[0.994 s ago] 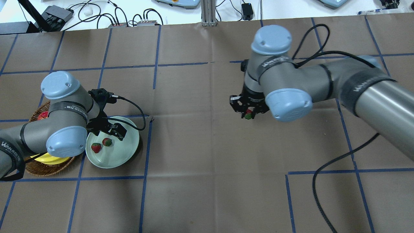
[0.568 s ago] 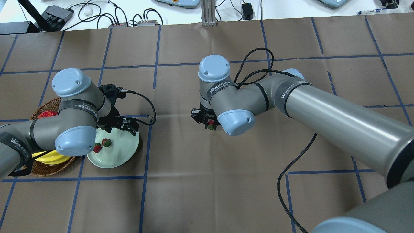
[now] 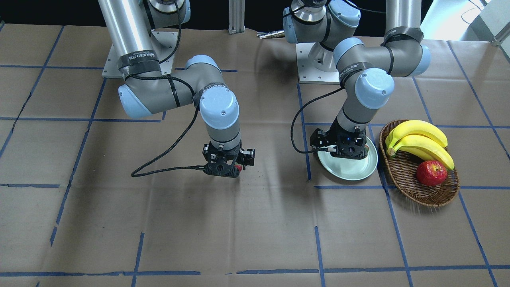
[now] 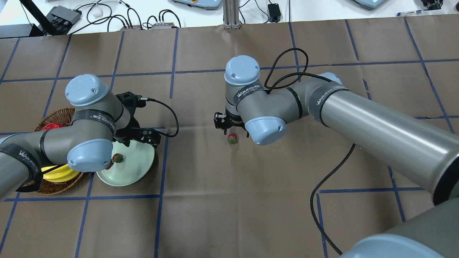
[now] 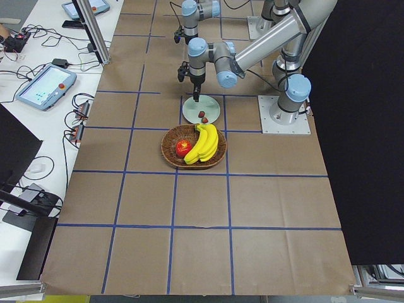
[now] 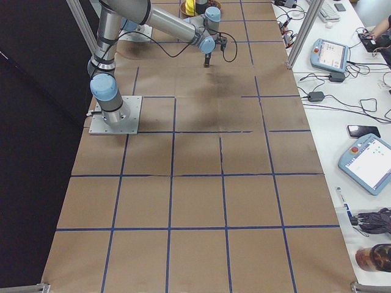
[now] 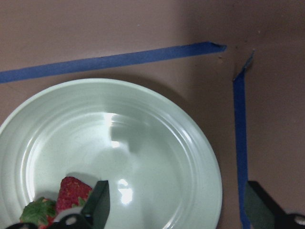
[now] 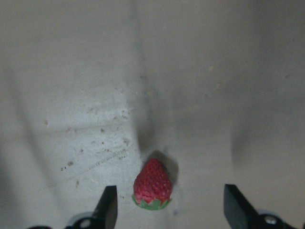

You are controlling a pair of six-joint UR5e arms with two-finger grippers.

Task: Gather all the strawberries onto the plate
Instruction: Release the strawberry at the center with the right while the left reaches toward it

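The pale green plate (image 4: 127,172) lies at the left next to the basket and holds two strawberries (image 4: 118,157), one partly hidden under my left arm. My left gripper (image 4: 139,140) is open and empty over the plate's far edge. The left wrist view shows the plate (image 7: 200,143) with two strawberries (image 7: 72,191) beside an open finger. The third strawberry (image 4: 232,138) lies on the brown table paper at mid-table. My right gripper (image 4: 231,129) is open just above it. In the right wrist view the berry (image 8: 152,185) lies between the spread fingers, untouched.
A brown wicker basket (image 3: 434,197) with bananas (image 3: 418,139) and a red apple (image 3: 431,172) stands right beside the plate (image 3: 350,171). Black cables trail from both wrists. Blue tape lines cross the table paper.
My right arm carried the third strawberry left to mid-table, then opened and let it go onto the paper. My left arm shifted slightly toward the plate's far edge.
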